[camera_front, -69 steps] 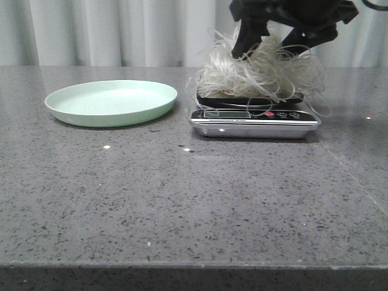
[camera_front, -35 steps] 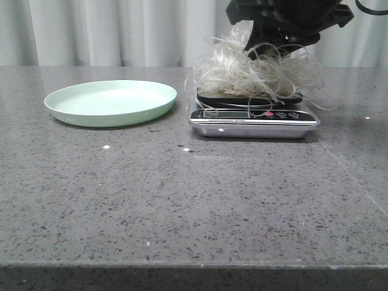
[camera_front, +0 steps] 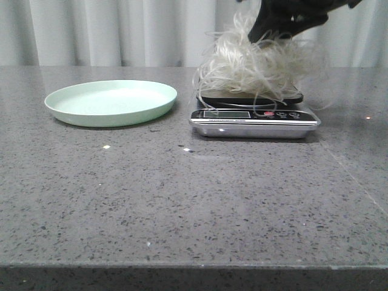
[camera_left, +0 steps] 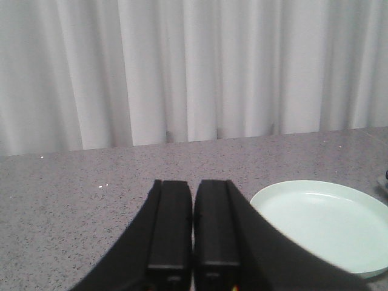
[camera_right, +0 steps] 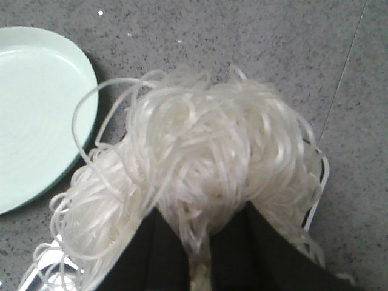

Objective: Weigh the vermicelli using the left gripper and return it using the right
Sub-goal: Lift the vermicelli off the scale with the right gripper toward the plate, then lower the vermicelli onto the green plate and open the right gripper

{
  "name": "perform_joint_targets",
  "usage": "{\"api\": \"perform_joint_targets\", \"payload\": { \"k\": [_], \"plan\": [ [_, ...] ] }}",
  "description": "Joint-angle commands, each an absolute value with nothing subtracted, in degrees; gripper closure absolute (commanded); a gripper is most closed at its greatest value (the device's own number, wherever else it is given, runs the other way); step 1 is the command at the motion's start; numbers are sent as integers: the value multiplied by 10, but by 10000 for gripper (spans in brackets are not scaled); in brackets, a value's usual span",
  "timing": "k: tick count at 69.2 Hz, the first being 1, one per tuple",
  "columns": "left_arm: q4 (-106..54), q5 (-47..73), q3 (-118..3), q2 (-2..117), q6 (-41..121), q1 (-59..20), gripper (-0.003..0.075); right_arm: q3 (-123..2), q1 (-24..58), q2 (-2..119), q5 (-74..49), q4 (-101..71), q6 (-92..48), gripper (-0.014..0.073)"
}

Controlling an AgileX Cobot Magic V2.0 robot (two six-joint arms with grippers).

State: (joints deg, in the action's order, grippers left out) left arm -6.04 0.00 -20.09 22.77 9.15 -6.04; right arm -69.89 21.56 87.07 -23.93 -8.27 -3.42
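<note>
My right pincer (camera_right: pixel 203 257) is clamped on the vermicelli (camera_front: pixel 257 63), a fluffy tangle of thin, translucent whitish strands spreading sideways over the scale (camera_front: pixel 254 116). My left pincer (camera_left: pixel 193 242) is pressed together above the speckled grey table (camera_front: pixel 182 194), near the smooth, round, pale green plate (camera_front: pixel 111 102).

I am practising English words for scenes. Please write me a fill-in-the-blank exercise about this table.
1. The vermicelli sits on the ____.
2. The pale green plate holds ____.
3. The right gripper has its jaws closed on the ____.
4. The left gripper has its jaws ____.

Missing words: scale; nothing; vermicelli; shut
</note>
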Motion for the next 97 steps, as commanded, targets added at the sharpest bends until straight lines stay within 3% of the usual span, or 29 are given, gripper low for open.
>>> {"api": "perform_joint_targets", "payload": {
  "k": [1, 19, 37, 62, 97],
  "plan": [
    [-65, -45, -217, 230, 88, -60, 584, -719, 215, 813, -189, -79, -38, 443],
    [-65, -45, -217, 230, 88, -60, 584, -727, 216, 753, -144, -79, -38, 443],
    [-65, -45, -217, 230, 88, -60, 584, -834, 253, 758, -153, -82, -38, 443],
    [-65, -45, -217, 230, 88, -60, 584, -1003, 360, 911, -174, -82, -38, 443],
    [-65, -45, -217, 230, 88, -60, 584, -1017, 385, 1074, -283, -82, -38, 443]
  ]
}}
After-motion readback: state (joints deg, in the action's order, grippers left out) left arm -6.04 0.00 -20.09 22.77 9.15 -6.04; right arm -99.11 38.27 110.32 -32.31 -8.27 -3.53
